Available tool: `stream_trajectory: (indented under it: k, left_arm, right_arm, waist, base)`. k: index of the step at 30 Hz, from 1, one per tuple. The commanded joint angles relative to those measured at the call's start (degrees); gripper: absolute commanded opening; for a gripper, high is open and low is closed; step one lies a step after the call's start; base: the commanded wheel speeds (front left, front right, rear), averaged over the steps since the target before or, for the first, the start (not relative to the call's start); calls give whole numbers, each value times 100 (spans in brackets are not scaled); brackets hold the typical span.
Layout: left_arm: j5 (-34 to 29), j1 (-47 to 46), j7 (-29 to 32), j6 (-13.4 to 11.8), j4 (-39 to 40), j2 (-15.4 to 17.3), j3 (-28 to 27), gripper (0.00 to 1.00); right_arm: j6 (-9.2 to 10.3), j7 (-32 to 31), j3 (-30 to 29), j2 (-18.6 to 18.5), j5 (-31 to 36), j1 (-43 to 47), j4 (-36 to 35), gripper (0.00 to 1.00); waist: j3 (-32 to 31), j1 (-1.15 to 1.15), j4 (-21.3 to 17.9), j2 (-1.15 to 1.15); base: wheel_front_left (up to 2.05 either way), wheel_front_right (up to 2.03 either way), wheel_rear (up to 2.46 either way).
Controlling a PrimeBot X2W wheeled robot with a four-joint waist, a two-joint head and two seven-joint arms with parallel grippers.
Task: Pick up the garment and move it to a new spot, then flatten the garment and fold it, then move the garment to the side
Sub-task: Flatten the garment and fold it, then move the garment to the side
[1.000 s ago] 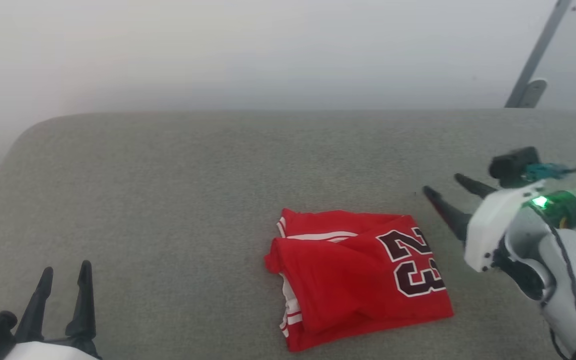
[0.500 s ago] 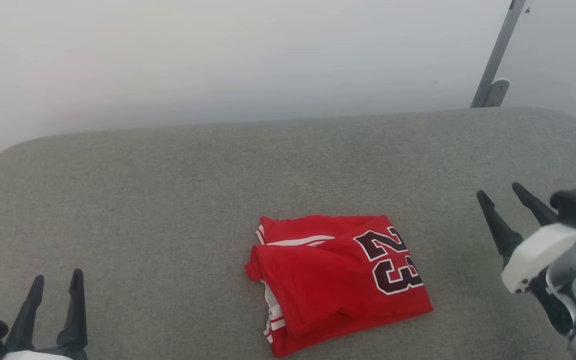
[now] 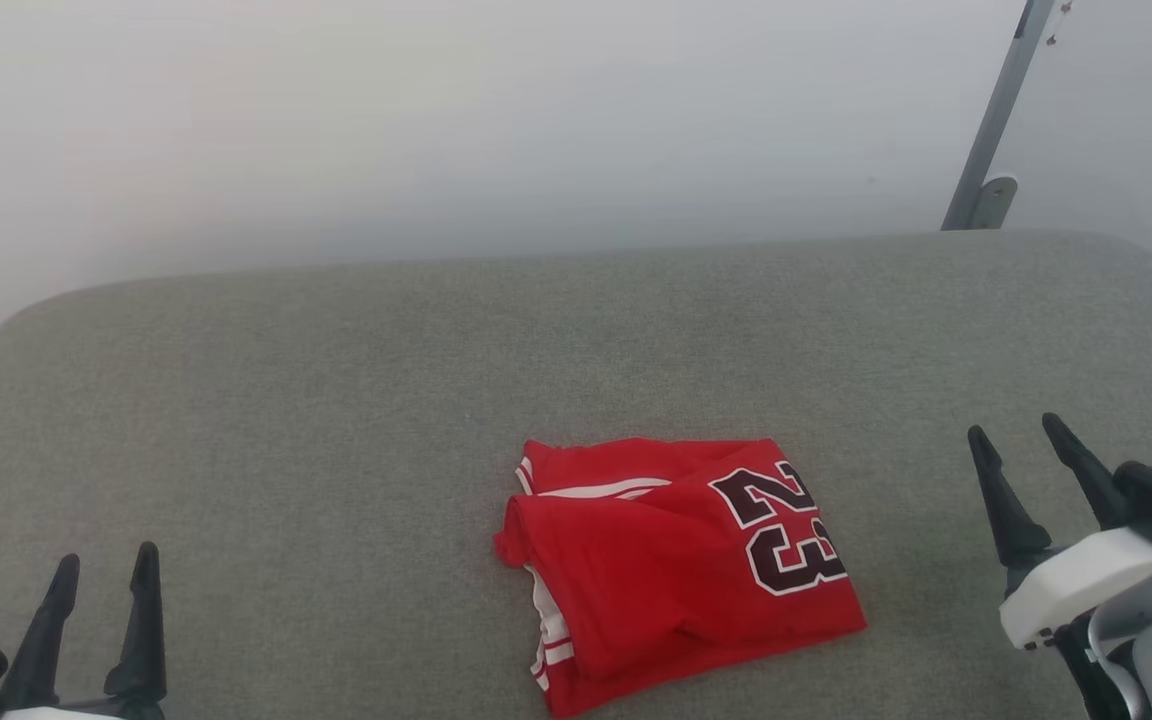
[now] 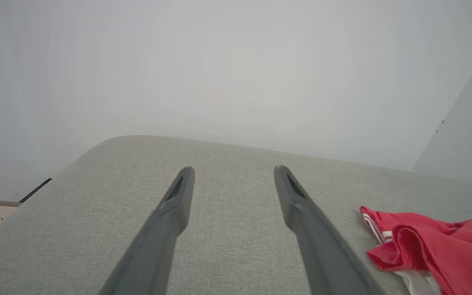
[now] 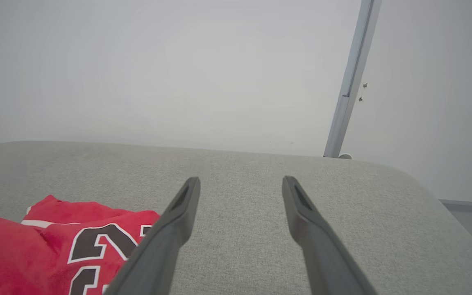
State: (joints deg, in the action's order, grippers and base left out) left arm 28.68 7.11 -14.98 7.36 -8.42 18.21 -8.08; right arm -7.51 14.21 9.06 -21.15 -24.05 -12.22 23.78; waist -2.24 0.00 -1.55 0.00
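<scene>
Folded red soft-fabric jersey [image 3: 681,570], lumpy rectangle, long axis roughly left-right, black 23 at right end, on grey woven cushion [image 3: 336,400]; left gripper [image 3: 108,555], right gripper [image 3: 1014,427] splayed, empty.

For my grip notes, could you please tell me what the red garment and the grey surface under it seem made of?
The garment: probably soft, matte cloth; it folds limply with rounded creases, no shine. The grey surface: seemingly woven upholstery fabric, matte, with fine speckled weave and rounded corners.

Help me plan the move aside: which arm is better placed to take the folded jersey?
Right, probably: the right tool, open, sits nearer the jersey than the left tool.
</scene>
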Motion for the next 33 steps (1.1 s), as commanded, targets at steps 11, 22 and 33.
stream_trajectory:
  k: [11, 22, 33]
  left_arm:
    - [24, 61, -25, 14, -9, 46, 66, 100]
    - [32, 11, -25, 14, -14, 73, 152, 100]
    - [95, -1, -25, 14, -12, 75, 232, 100]
  right_arm:
    - [5, 107, -348, 353, 432, 401, -246, 100]
    - [5, 109, -471, 442, 503, 531, -344, 100]
    - [4, -283, 85, 361, 197, 461, -240, 100]
  waist:
    - [7, 0, -7, 0]
    - [30, 0, 7, 0]
    - [65, 0, 265, 0]
  base:
    - [0, 0, 0]
    - [0, 0, 0]
    - [0, 0, 0]
